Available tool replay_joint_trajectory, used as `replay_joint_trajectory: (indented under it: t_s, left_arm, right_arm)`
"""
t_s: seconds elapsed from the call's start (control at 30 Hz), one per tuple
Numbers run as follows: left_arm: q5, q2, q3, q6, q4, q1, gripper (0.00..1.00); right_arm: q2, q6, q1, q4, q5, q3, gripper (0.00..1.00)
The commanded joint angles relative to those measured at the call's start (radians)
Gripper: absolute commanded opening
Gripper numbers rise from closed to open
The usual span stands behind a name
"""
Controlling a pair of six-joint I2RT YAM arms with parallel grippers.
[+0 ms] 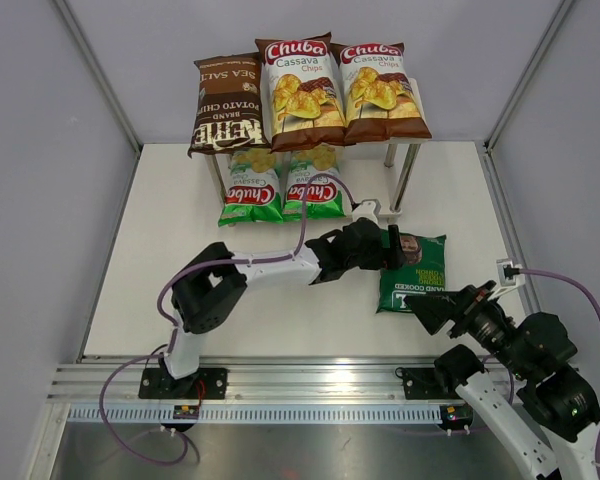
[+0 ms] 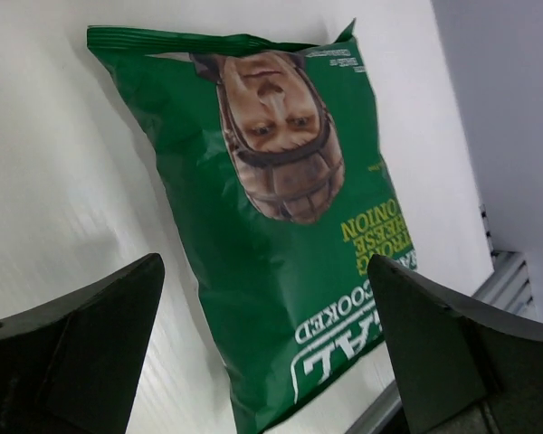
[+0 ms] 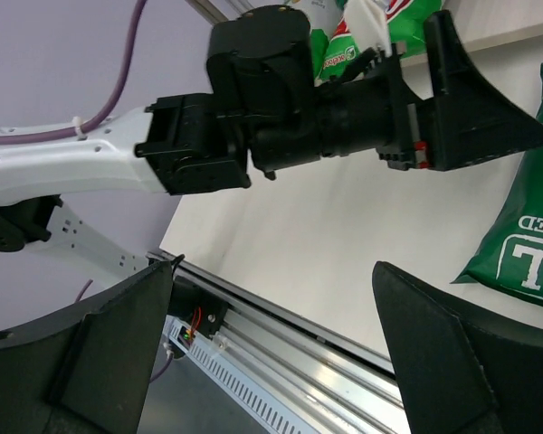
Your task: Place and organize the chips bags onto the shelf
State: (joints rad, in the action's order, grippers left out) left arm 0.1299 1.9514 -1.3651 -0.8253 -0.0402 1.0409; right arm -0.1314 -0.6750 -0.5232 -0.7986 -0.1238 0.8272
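Centre-right, the left gripper [image 2: 264, 353], fingers spread, hovers over the dark green bag [image 2: 281, 271], likely to grasp it; right gripper [image 3: 271, 357] also released.

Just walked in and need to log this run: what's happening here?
Two arms are stocking the shelf with chips bags. Five are on it: three on top, two below. The dark green bag lies on the table; the left gripper is open at its edge, the right gripper open near its near corner, neither holding it.
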Motion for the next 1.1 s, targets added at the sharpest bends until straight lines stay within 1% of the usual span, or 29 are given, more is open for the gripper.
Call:
replay_joint_trajectory:
  t_s: [0.0, 0.07, 0.23, 0.3, 0.37, 0.47, 0.5, 0.53, 0.6, 0.63, 0.7, 0.73, 0.77, 0.83, 0.87, 0.9, 0.93, 0.97, 1.0, 1.07]
  left_arm:
    - [0.077, 0.082, -0.097, -0.020, 0.074, 0.004, 0.99]
    - [0.085, 0.130, -0.146, -0.028, 0.108, 0.004, 0.99]
    - [0.071, 0.211, -0.233, -0.023, 0.118, 0.007, 0.99]
    - [0.073, 0.234, -0.235, -0.028, 0.111, 0.007, 0.99]
    - [0.066, 0.244, -0.218, -0.029, 0.063, 0.007, 0.99]
    - [0.039, 0.261, -0.194, -0.047, 0.010, 0.008, 0.95]
    - [0.039, 0.262, -0.183, -0.052, -0.003, 0.010, 0.91]
    - [0.039, 0.256, -0.171, -0.063, -0.029, 0.013, 0.83]
    - [0.053, 0.241, -0.119, -0.078, -0.058, 0.019, 0.74]
    - [0.059, 0.227, -0.095, -0.089, -0.090, 0.024, 0.60]
    - [0.095, 0.181, -0.042, -0.095, -0.119, 0.041, 0.48]
    - [0.106, 0.167, -0.026, -0.092, -0.127, 0.045, 0.38]
    - [0.126, 0.134, -0.013, -0.092, -0.133, 0.056, 0.35]
    - [0.138, 0.097, 0.039, -0.095, -0.162, 0.065, 0.21]
    - [0.160, 0.058, 0.059, -0.098, -0.165, 0.074, 0.11]
    - [0.175, 0.029, 0.078, -0.101, -0.167, 0.080, 0.07]
    - [0.195, 0.005, 0.124, -0.106, -0.167, 0.087, 0.05]
    - [0.236, -0.023, 0.145, -0.107, -0.168, 0.105, 0.01]
    - [0.258, -0.089, 0.167, -0.109, -0.165, 0.114, 0.00]
    - [0.307, -0.155, 0.239, -0.113, -0.162, 0.142, 0.00]
  right_arm:
    - [0.013, -0.011, 0.003, -0.039, -0.004, 0.047, 0.99]
    - [0.018, -0.008, 0.003, -0.051, -0.013, 0.055, 1.00]
    - [0.021, 0.000, 0.003, -0.050, -0.042, 0.064, 1.00]
    - [0.023, 0.003, 0.003, -0.047, -0.053, 0.061, 1.00]
    - [0.024, 0.006, 0.003, -0.048, -0.054, 0.055, 0.99]
    - [0.029, 0.011, 0.002, -0.054, -0.051, 0.050, 0.99]
    - [0.032, 0.012, 0.003, -0.054, -0.051, 0.050, 1.00]
    - [0.033, 0.012, 0.003, -0.056, -0.050, 0.052, 0.99]
    - [0.036, 0.017, 0.003, -0.057, -0.048, 0.055, 0.99]
    - [0.036, 0.020, 0.003, -0.059, -0.045, 0.056, 0.99]
    - [0.039, 0.023, 0.003, -0.060, -0.039, 0.056, 0.99]
    - [0.039, 0.023, 0.003, -0.060, -0.040, 0.053, 1.00]
    - [0.038, 0.023, 0.003, -0.060, -0.040, 0.052, 1.00]
    - [0.039, 0.022, 0.003, -0.057, -0.043, 0.046, 0.99]
    - [0.041, 0.019, 0.003, -0.056, -0.048, 0.044, 0.99]
    - [0.041, 0.018, 0.003, -0.054, -0.048, 0.041, 0.99]
    - [0.042, 0.018, 0.002, -0.056, -0.048, 0.038, 0.99]
    - [0.045, 0.018, 0.003, -0.054, -0.043, 0.035, 0.99]
    - [0.046, 0.017, 0.003, -0.054, -0.042, 0.029, 0.99]
    - [0.047, 0.015, 0.003, -0.050, -0.037, 0.020, 0.99]
